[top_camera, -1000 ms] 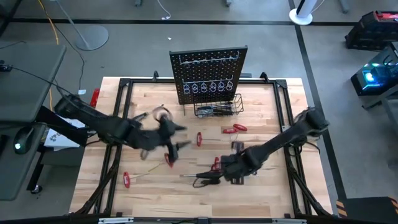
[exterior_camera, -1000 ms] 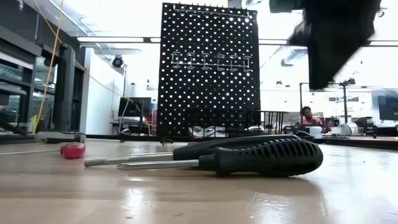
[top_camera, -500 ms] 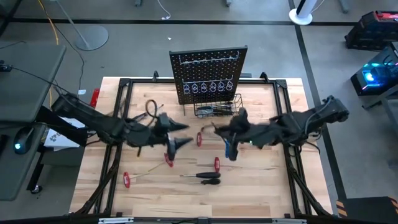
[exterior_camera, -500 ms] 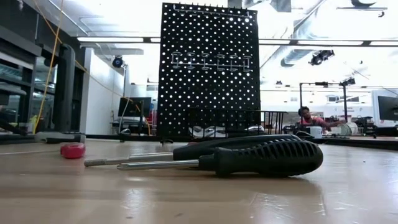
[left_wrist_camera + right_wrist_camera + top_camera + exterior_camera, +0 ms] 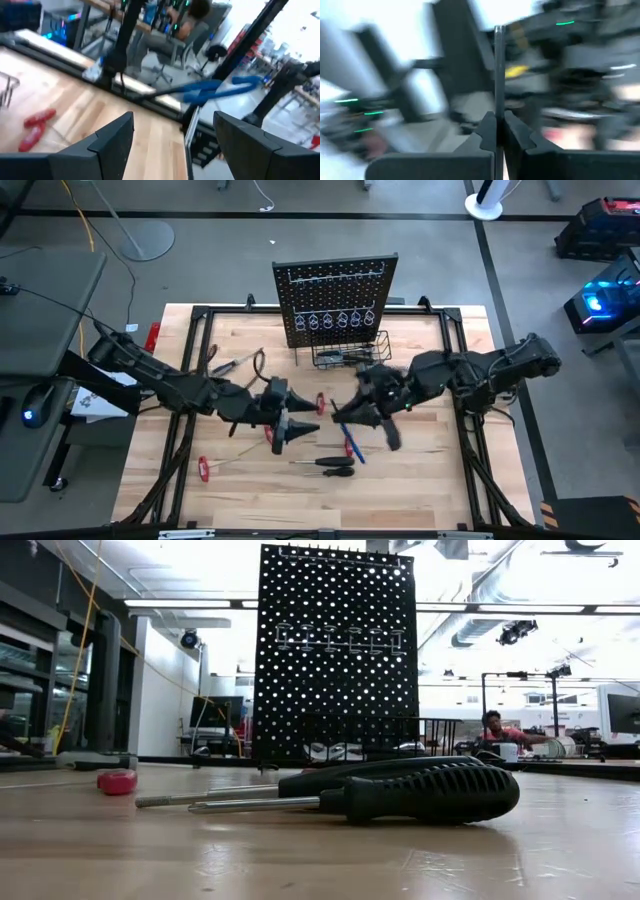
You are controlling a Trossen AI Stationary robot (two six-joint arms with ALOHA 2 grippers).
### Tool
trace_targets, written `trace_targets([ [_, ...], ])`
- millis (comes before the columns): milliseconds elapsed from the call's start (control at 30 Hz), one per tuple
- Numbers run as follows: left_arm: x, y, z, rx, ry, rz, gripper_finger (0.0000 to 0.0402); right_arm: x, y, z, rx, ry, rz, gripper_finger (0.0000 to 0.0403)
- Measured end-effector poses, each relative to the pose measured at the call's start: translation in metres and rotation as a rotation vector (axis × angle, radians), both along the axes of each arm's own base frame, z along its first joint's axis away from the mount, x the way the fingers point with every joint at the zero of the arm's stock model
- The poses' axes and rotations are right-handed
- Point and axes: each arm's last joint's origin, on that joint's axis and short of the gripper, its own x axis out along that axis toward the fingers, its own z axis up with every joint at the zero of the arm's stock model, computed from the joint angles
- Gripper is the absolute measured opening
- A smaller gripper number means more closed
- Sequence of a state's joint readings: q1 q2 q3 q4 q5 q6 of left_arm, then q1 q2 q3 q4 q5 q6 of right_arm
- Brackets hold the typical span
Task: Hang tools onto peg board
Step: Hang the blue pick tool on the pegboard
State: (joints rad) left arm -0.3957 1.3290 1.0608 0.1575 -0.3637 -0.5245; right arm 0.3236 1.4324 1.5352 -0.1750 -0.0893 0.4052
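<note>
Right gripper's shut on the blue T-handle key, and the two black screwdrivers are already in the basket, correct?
No. The right gripper is shut on the blue T-handle key, but the black screwdrivers lie on the table, as the high view shows.

A person [image 5: 492,726] sits in the room beyond the table's far edge. A mouse [image 5: 30,418] and papers [image 5: 92,404] lie on a desk [image 5: 45,300] beside the table's left edge.

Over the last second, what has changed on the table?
The right gripper rose from the table's front toward the centre, shut on the blue T-handle key, now in the air. The open left gripper shifted slightly frontward. The black screwdrivers and peg board stayed put.
</note>
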Motion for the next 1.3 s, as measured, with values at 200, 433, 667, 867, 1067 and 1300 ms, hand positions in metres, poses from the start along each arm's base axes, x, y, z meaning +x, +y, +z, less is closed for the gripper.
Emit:
trace_targets([
  [200,-0.019,0.007,0.039,0.174,-0.103,-0.001,0.0266,-0.004,0.002,-0.017,0.1,0.243,0.123,0.0],
  [433,-0.027,-0.002,0.069,0.949,0.115,0.009,0.0266,0.001,-0.006,-0.065,0.244,0.607,0.161,0.0],
  [667,-0.022,-0.023,0.059,1.415,0.286,-0.013,0.0266,0.019,-0.031,-0.111,0.68,0.718,-0.067,0.0],
  [867,-0.015,-0.046,0.04,1.853,0.423,-0.058,0.0266,0.03,-0.053,-0.121,0.915,0.457,-0.224,0.0],
  [1067,0.001,-0.058,0.023,1.952,0.439,-0.12,0.0266,0.033,-0.062,-0.114,1.026,0.337,-0.237,0.0],
  [1300,0.015,-0.05,0.02,1.988,0.467,-0.099,0.0266,0.034,-0.063,-0.113,1.05,0.327,-0.251,0.0],
])
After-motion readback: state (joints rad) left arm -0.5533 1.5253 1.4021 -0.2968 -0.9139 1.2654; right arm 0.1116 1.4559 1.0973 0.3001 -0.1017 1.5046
